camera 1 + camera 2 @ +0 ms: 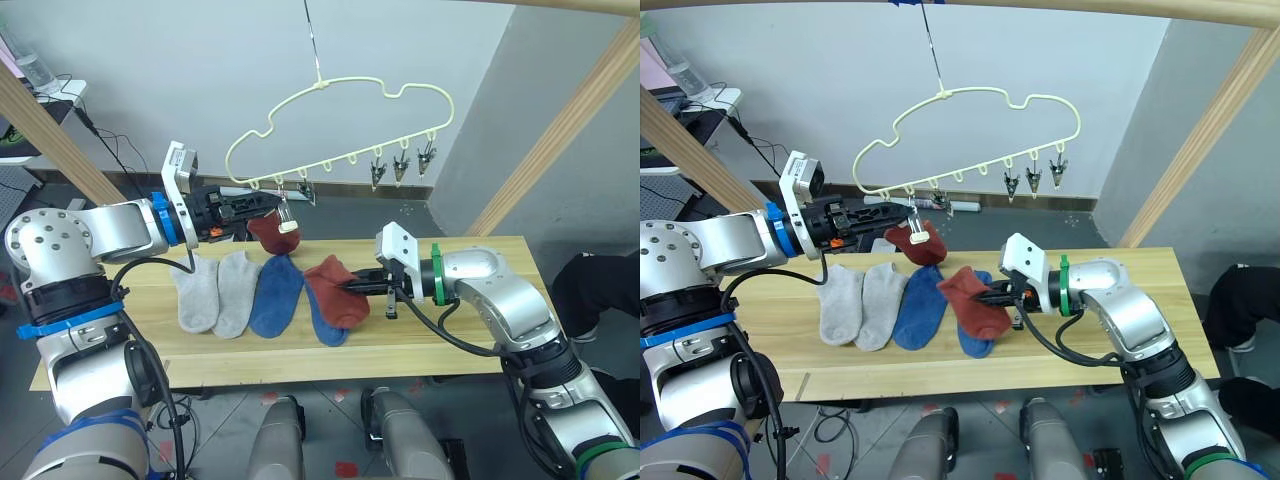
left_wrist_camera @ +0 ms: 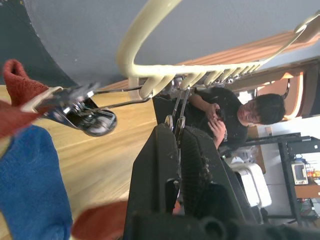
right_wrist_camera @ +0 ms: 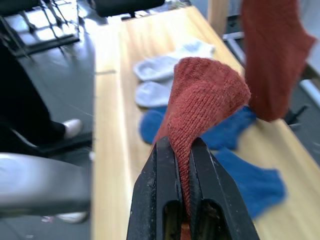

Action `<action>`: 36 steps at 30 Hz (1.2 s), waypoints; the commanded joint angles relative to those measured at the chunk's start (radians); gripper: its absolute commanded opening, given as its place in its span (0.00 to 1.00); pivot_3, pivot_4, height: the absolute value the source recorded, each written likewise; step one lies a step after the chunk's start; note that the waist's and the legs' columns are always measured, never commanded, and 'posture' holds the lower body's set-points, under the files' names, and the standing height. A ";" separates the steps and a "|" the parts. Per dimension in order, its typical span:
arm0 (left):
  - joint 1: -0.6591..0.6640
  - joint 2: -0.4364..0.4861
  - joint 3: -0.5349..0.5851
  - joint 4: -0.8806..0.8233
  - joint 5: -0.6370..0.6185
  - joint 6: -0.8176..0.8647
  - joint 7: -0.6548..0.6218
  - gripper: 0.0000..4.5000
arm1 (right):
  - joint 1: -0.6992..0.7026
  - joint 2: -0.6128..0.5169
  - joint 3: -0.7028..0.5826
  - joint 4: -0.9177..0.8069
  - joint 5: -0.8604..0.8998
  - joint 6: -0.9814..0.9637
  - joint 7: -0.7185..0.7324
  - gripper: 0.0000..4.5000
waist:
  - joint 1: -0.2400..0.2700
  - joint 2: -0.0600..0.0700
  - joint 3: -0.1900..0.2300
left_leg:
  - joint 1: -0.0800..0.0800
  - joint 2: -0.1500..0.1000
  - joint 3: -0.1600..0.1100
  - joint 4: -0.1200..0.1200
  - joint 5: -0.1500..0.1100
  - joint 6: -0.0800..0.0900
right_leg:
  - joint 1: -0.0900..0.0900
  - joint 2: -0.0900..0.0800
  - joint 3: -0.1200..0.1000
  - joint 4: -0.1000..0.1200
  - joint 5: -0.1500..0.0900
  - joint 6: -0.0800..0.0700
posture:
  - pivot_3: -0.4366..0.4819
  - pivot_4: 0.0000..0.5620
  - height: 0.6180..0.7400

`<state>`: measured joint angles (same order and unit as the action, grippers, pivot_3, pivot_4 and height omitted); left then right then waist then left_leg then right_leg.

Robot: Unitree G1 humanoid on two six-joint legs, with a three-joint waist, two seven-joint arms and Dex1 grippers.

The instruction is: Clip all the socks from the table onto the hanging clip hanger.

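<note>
Rust-red sock [image 1: 975, 300] sits pinched in the right gripper [image 1: 362, 286], well above the tabletop [image 1: 450, 335]; the thin fold could slip free on lifting further. The left gripper [image 1: 262, 207] is clamped on a clip of the clip hanger [image 1: 340, 130], beside a hanging red sock [image 1: 272, 234]. Open room lies rightward.

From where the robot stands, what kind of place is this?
Probably a lab or test room arranged for laundry practice: a clip hanger hangs under a wooden pole frame above a plank table, cables run along the grey wall, and a seated person is nearby.
</note>
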<state>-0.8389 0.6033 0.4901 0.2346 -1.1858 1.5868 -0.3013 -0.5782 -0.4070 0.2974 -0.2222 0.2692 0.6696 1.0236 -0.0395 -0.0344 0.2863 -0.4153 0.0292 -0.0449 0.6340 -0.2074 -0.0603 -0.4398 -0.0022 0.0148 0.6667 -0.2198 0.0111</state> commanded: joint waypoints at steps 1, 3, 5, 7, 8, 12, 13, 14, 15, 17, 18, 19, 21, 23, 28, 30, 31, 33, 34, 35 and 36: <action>-0.003 -0.001 -0.005 0.003 -0.003 0.028 0.015 0.02 | -0.051 0.048 -0.006 -0.067 0.048 0.047 -0.046 0.01 | 0.000 0.000 0.000 | 0.000 0.000 0.000 0.000 0.000 0.000 | 0.000 0.000 0.000 0.000 0.000 0.000 | 0.51 0.46 1.00; -0.008 -0.003 -0.005 0.006 -0.003 0.028 0.018 0.02 | -0.058 0.048 -0.001 -0.056 0.043 0.040 -0.049 0.01 | 0.004 0.000 0.000 | 0.000 0.000 -0.001 0.000 0.000 0.000 | 0.000 0.000 -0.001 0.000 0.000 0.000 | 0.51 0.46 1.00; -0.011 -0.005 -0.007 0.007 0.000 0.028 0.017 0.02 | -0.069 0.052 0.004 -0.028 0.027 0.015 -0.061 0.01 | 0.007 0.000 0.000 | -0.001 0.000 -0.001 0.000 0.000 0.000 | 0.000 0.000 -0.001 -0.001 0.000 0.000 | 0.51 0.47 1.00; -0.009 -0.010 -0.005 -0.002 0.009 0.028 0.014 0.02 | -0.086 0.068 0.005 0.000 0.018 -0.003 -0.081 0.01 | 0.008 0.000 0.000 | -0.002 -0.001 -0.001 0.000 0.000 0.000 | 0.000 0.000 -0.001 -0.002 0.000 0.000 | 0.51 0.47 1.00; -0.007 -0.010 -0.005 -0.006 0.011 0.028 0.012 0.02 | -0.092 0.073 0.006 0.006 0.018 -0.005 -0.085 0.01 | 0.007 0.000 0.000 | -0.002 -0.001 0.000 0.000 0.000 0.000 | 0.000 -0.001 0.000 -0.002 0.000 0.000 | 0.51 0.47 1.00; -0.013 -0.019 0.001 0.000 0.009 0.028 0.016 0.02 | -0.112 0.092 0.004 0.016 0.032 0.005 -0.098 0.01 | 0.007 0.000 0.000 | -0.002 0.000 0.000 0.000 0.000 0.000 | -0.001 0.000 0.000 -0.002 0.000 0.000 | 0.51 0.47 1.00; -0.014 -0.019 0.000 -0.001 0.009 0.028 0.015 0.02 | -0.113 0.091 0.006 0.019 0.030 0.000 -0.098 0.01 | 0.007 0.000 0.000 | -0.002 0.000 0.000 0.000 0.000 0.000 | -0.001 0.000 -0.001 -0.002 0.000 0.000 | 0.51 0.47 1.00; -0.016 -0.021 0.000 -0.001 0.012 0.028 0.015 0.02 | -0.115 0.091 0.009 0.025 0.026 -0.006 -0.097 0.01 | 0.007 0.000 0.000 | -0.002 0.000 -0.001 0.000 0.000 0.000 | -0.001 0.000 -0.001 -0.001 0.000 0.000 | 0.51 0.47 1.00; -0.018 -0.023 0.000 0.000 0.017 0.027 0.015 0.02 | -0.117 0.091 0.010 0.030 0.024 -0.011 -0.095 0.01 | 0.007 0.000 0.000 | -0.002 0.000 -0.001 0.000 0.000 0.000 | -0.001 0.000 -0.001 -0.001 0.000 0.000 | 0.51 0.47 1.00; -0.018 -0.025 -0.002 -0.003 0.019 0.027 0.012 0.02 | -0.123 0.096 0.017 0.042 0.018 -0.021 -0.097 0.01 | 0.007 0.000 0.000 | -0.002 0.000 0.000 0.000 0.000 0.000 | -0.001 0.000 -0.001 -0.002 0.000 0.000 | 0.51 0.47 1.00; -0.018 -0.027 -0.001 -0.005 0.019 0.028 0.013 0.02 | -0.127 0.101 0.020 0.048 0.017 -0.025 -0.100 0.01 | 0.007 0.000 0.000 | -0.002 0.000 0.000 0.000 0.000 0.000 | -0.001 0.000 0.000 -0.002 0.000 0.000 | 0.51 0.47 1.00; -0.017 -0.028 -0.001 -0.006 0.018 0.028 0.013 0.02 | -0.131 0.105 0.023 0.059 0.013 -0.031 -0.104 0.01 | 0.007 0.000 0.000 | -0.002 0.000 0.000 0.000 0.000 0.000 | -0.001 0.000 0.000 -0.002 0.000 0.000 | 0.51 0.47 1.00; -0.019 -0.032 0.002 -0.004 0.020 0.028 0.016 0.02 | -0.137 0.107 0.029 0.074 0.008 -0.043 -0.106 0.01 | 0.007 0.000 0.000 | -0.002 0.000 0.000 0.000 0.000 0.000 | -0.001 0.000 0.000 -0.002 0.000 0.000 | 0.51 0.47 1.00; -0.024 -0.035 0.004 -0.001 0.025 0.028 0.017 0.02 | -0.140 0.107 0.031 0.085 0.007 -0.051 -0.105 0.01 | 0.007 0.000 0.000 | -0.002 0.000 0.000 0.000 0.000 0.000 | -0.001 0.000 -0.001 -0.002 0.000 0.000 | 0.51 0.47 1.00; -0.026 -0.034 -0.002 -0.004 0.032 0.027 0.005 0.02 | -0.154 0.117 0.029 0.133 -0.001 -0.076 -0.115 0.01 | 0.007 0.000 0.000 | -0.002 0.000 0.000 0.000 0.000 0.000 | -0.001 0.000 -0.001 -0.002 0.000 0.000 | 0.51 0.47 1.00; -0.024 -0.032 -0.005 -0.007 0.032 0.028 0.001 0.02 | -0.163 0.122 0.025 0.148 -0.006 -0.083 -0.120 0.01 | 0.007 0.000 0.000 | -0.002 0.000 0.000 0.000 0.000 0.000 | -0.001 0.000 0.000 -0.002 0.000 0.000 | 0.51 0.47 1.00; -0.023 -0.031 -0.006 -0.007 0.033 0.028 0.000 0.02 | -0.166 0.123 0.023 0.153 -0.007 -0.085 -0.120 0.01 | 0.007 0.000 0.000 | -0.002 0.000 0.000 0.000 0.000 0.000 | -0.001 0.000 -0.001 -0.002 0.000 0.000 | 0.51 0.47 1.00; -0.023 -0.031 -0.006 -0.007 0.034 0.028 -0.001 0.02 | -0.170 0.124 0.021 0.158 -0.009 -0.089 -0.120 0.01 | 0.007 0.000 0.000 | -0.002 0.000 0.000 0.000 0.000 0.000 | -0.001 0.000 -0.001 -0.002 0.000 0.000 | 0.51 0.47 1.00; -0.024 -0.032 -0.006 -0.005 0.036 0.028 -0.002 0.02 | -0.173 0.125 0.020 0.162 -0.009 -0.091 -0.120 0.01 | 0.007 0.000 0.000 | -0.002 0.000 -0.001 0.000 0.000 0.000 | -0.001 0.000 -0.001 -0.002 0.000 0.000 | 0.50 0.47 1.00; -0.026 -0.032 -0.007 -0.003 0.039 0.028 -0.003 0.02 | -0.176 0.127 0.018 0.163 -0.007 -0.089 -0.121 0.01 | 0.007 0.000 0.000 | -0.002 0.000 0.000 0.000 0.000 0.000 | -0.001 0.000 -0.001 -0.002 0.000 0.000 | 0.50 0.47 1.00; -0.028 -0.033 -0.007 -0.001 0.041 0.028 -0.004 0.02 | -0.179 0.128 0.016 0.163 -0.007 -0.089 -0.123 0.01 | 0.007 0.000 0.000 | -0.002 0.000 0.000 0.000 0.000 0.000 | -0.001 0.000 -0.001 -0.002 0.000 0.000 | 0.50 0.47 1.00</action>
<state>-0.8682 0.5632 0.4896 0.2410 -1.1553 1.5881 -0.3000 -0.7340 -0.2856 0.3353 -0.0379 0.2560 0.5966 0.9066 -0.0321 -0.0345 0.2863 -0.4170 0.0289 -0.0450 0.6335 -0.2074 -0.0604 -0.4405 -0.0025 0.0144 0.6648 -0.2198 0.0110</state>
